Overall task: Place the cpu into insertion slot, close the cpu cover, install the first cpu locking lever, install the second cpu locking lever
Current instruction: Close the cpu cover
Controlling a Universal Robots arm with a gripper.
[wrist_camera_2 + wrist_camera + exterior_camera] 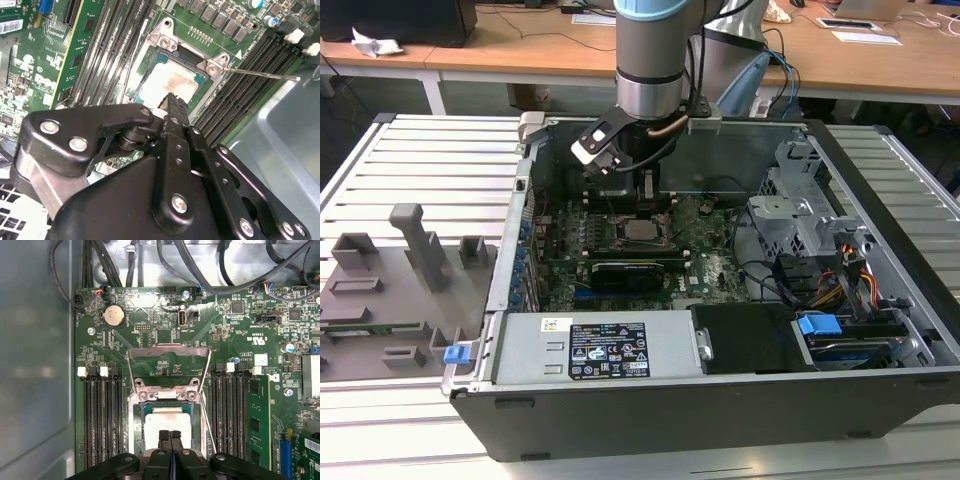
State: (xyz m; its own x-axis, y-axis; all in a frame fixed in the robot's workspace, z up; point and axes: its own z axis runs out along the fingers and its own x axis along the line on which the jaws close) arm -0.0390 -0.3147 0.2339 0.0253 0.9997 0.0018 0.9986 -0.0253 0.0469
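first wrist view: one cpu (159, 426) in one socket (134, 432), one closed hand (170, 436)

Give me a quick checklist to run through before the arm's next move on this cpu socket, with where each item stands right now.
1. Small square silvery-tan cpu in the socket: ok, it lies inside the socket frame.
2. Cpu seated fully flat: cannot tell.
3. Thin silver square-framed cpu cover closed: not ok, it is flipped open and lies back over the green board.
4. Thin metal-rod locking lever latched: not ok, it sticks out free beside the socket.
5. Black end effector empty: ok, its fingertips meet over the cpu with nothing between them.
6. End effector touching the cpu: cannot tell.
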